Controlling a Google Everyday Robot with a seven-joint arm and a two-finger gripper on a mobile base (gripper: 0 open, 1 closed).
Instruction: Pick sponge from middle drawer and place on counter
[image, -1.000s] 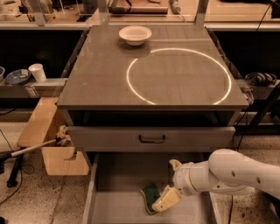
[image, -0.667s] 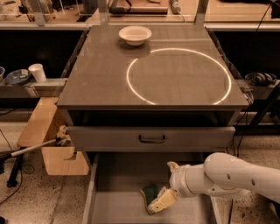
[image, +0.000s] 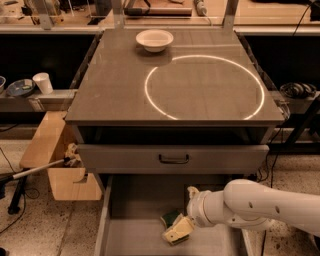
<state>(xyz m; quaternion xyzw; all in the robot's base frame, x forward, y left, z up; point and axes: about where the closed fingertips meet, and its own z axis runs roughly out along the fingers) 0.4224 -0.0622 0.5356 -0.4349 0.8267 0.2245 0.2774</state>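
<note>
Claw: the claw (image: 178, 231) sits low inside the open drawer (image: 140, 220), below the desk's front edge and a little right of its middle, at the end of the white arm (image: 260, 205) that comes in from the right.
Claw state: it is spread, not pinching.
Sponge: the sponge (image: 171, 218) lies on the drawer floor, touching or just under the claw tip, its dark green face showing on the left side.
Step in hand: judged to be the grasp itself, not yet a lift.
Doing it well: settle the tips across the wavy long sides, squeeze the foam firmly, then rise straight.
Clearance: the upper drawer (image: 173, 159) juts out just above; pull back toward the front before rising, or the arm may strike it.
Desk: the ring (image: 148, 97) marks open room at centre; the bowl (image: 154, 40) stands near the back edge, left of centre, well apart.
</note>
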